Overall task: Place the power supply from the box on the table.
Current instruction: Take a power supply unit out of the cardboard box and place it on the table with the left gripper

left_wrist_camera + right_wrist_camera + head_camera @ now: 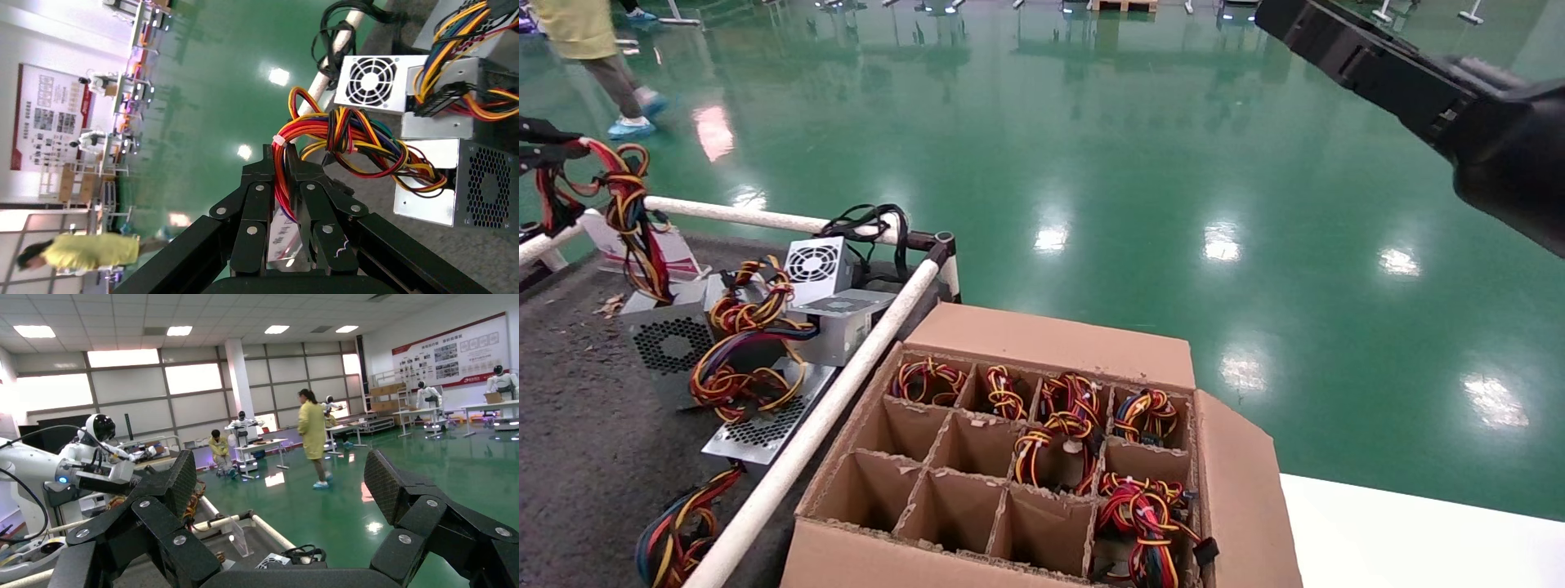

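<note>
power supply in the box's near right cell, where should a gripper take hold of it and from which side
Come straight down from above and pinch the wire bundle: the box dividers wall in the power supply's body, leaving only the wires standing proud. The left gripper is already shut on a bundle; the open right gripper looks free.

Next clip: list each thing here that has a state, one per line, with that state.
Left gripper: shut on a wire bundle, raised over the table.
Right gripper: open, empty, held high beyond the box.
Box: flaps open, some cells empty, others holding wires.
Power supply: resting on the table, vent face showing.
</note>
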Controlling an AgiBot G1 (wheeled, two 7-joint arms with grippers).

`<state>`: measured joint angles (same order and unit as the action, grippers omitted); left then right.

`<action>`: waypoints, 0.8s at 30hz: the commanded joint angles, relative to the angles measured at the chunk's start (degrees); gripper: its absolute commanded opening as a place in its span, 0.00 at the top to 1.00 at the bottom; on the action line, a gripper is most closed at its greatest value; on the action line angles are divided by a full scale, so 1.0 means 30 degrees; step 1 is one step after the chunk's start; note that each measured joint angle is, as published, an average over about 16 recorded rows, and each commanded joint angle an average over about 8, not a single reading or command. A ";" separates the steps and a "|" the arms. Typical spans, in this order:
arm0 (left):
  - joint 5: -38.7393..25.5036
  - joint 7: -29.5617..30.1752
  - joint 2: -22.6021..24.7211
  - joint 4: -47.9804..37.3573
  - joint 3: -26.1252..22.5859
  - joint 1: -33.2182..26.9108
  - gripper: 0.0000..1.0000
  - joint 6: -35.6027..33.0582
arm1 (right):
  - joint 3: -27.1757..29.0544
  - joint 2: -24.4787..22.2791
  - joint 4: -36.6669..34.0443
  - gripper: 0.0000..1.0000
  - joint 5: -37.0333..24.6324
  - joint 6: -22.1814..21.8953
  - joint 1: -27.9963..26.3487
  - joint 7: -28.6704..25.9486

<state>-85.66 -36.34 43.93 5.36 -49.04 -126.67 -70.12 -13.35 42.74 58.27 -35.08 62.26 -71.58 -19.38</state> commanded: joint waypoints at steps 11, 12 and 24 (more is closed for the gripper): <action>0.0608 -0.0114 -0.0201 -0.0019 0.0290 0.0933 0.29 -0.0378 | 0.0000 0.0000 0.0000 0.00 0.0000 0.0000 0.0000 0.0000; 0.0655 -0.0123 -0.0212 0.0002 0.0307 0.0987 0.17 -0.0406 | 0.0000 0.0000 0.0000 0.00 0.0000 0.0000 0.0000 0.0000; 0.1062 0.0052 -0.0303 0.0463 0.0264 0.1287 0.00 -0.0774 | 0.0000 0.0000 0.0000 0.00 0.0000 0.0000 0.0000 0.0000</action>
<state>-82.50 -36.14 43.03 6.74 -48.29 -122.82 -72.44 -13.35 42.74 58.27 -35.08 62.26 -71.58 -19.38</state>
